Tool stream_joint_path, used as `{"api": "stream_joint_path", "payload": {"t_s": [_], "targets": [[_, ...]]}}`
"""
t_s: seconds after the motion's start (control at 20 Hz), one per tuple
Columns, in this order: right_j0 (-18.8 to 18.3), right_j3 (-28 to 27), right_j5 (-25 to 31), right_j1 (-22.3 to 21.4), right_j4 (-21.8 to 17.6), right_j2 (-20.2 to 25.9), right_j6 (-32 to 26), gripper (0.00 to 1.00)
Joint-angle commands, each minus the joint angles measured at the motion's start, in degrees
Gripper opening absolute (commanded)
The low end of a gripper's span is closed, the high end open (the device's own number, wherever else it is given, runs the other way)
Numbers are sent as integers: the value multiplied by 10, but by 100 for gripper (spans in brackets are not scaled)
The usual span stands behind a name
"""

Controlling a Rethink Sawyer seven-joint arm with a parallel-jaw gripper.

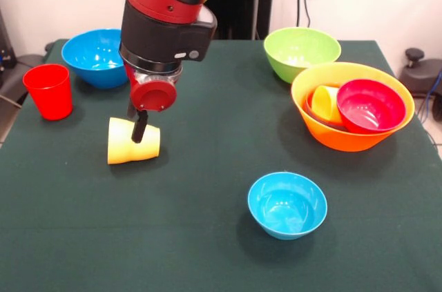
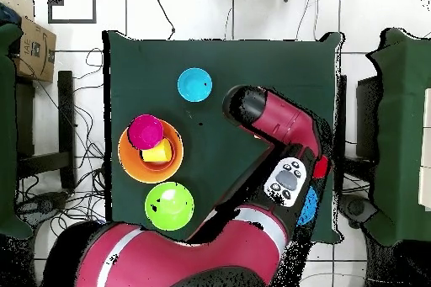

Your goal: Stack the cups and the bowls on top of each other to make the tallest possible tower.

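My claw (image 1: 140,128) is open above the yellow cup (image 1: 132,141) at left of centre, the cup tipped sideways. The tower (image 1: 353,107), a big orange bowl holding a crimson bowl and another cup, waits at right. Between us lies open cloth; the light-blue bowl (image 1: 287,205) sits lower, aside.
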Motion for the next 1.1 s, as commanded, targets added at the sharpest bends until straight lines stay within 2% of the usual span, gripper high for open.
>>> {"api": "stream_joint_path", "payload": {"t_s": [0.05, 0.65, 1.1], "targets": [[-1, 47, -7, 20, 12, 72, 85, 100], [6, 74, -15, 10, 16, 74, 91, 100], [6, 73, -50, 33, 25, 81, 100, 100]]}}
